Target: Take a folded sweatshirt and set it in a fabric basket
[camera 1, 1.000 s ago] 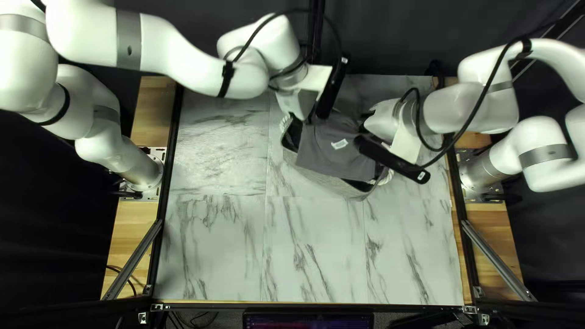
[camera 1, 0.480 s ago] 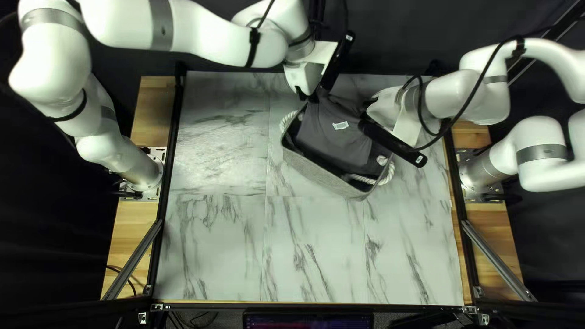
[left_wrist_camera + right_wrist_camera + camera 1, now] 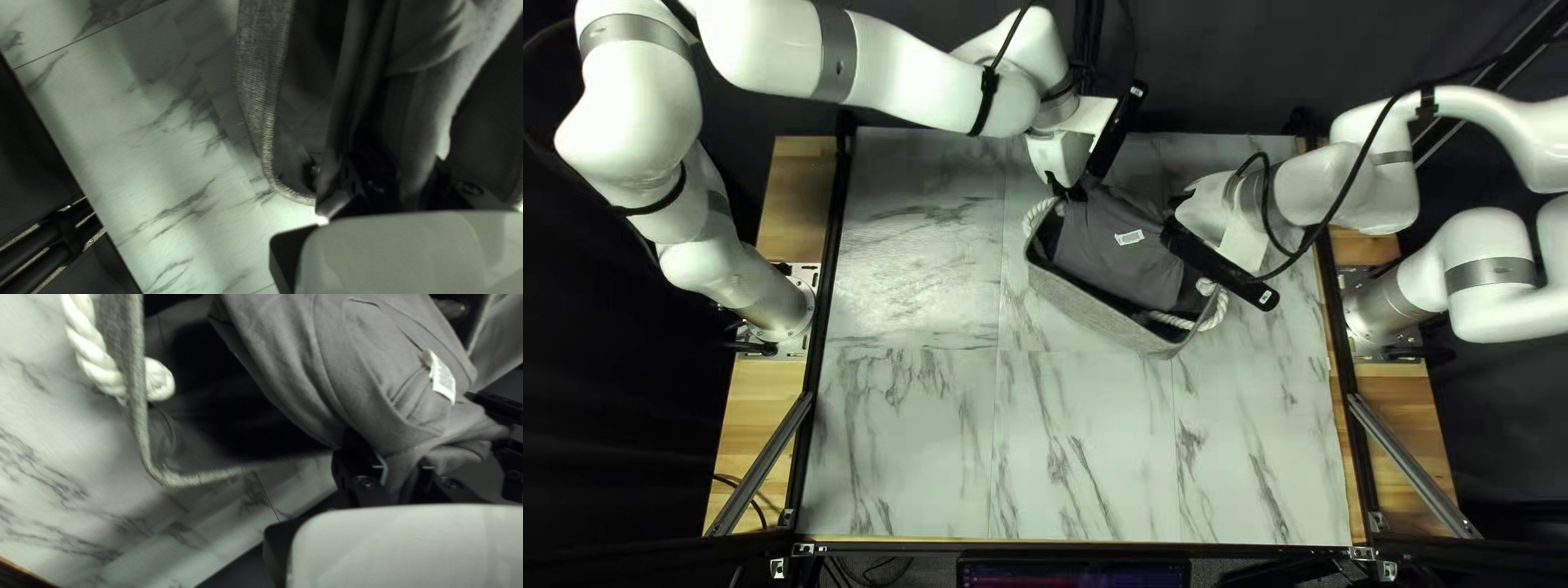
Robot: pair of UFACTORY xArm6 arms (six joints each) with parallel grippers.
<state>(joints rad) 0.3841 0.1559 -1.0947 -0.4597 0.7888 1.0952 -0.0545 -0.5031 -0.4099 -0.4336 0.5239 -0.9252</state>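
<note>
Plainly, sweatshirt point(image 3: 1111, 257) inside right pincer point(image 3: 1177, 200)

The table point(image 3: 904, 446) is topped with pale marble-patterned panels, veined in grey and divided by thin straight seams. Bare wood shows along its sides, one wooden strip point(image 3: 768, 403) at the left of the top left view and another wooden strip point(image 3: 1403, 408) at the right, each bearing an arm's metal base plate. Black rails run along the left, right and near edges of the marble, and a slanting metal bar crosses each near corner. On the marble, in the far half and right of the middle, stands a grey fabric basket point(image 3: 1089, 313), set at an angle, with white rope handles point(image 3: 1213, 313) at its ends
</note>
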